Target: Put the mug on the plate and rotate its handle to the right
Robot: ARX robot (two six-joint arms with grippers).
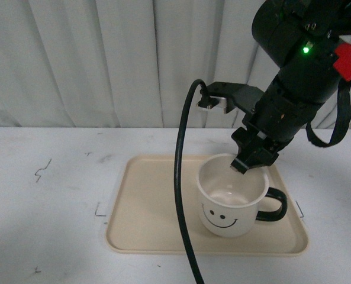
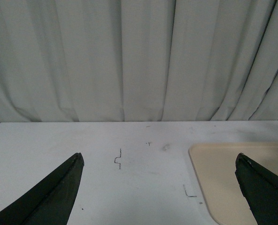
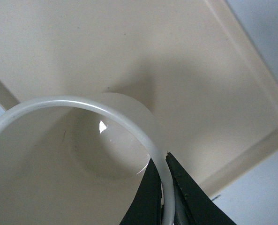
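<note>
The white table [image 1: 45, 201] carries the beige plate [image 1: 151, 231] right of centre; the right gripper [image 1: 244, 164] reaches down from the far right, jaws clamped on the mug's far rim, one finger inside the wall and one outside, a pinch suited to turning it; the left gripper [image 2: 158, 159] hangs over the table's left, jaws wide apart on nothing, clear of the work; the mug [image 1: 225, 216] stands upright on the plate's right part; its handle [image 1: 274, 207] already points right, so letting go looks due.
</note>
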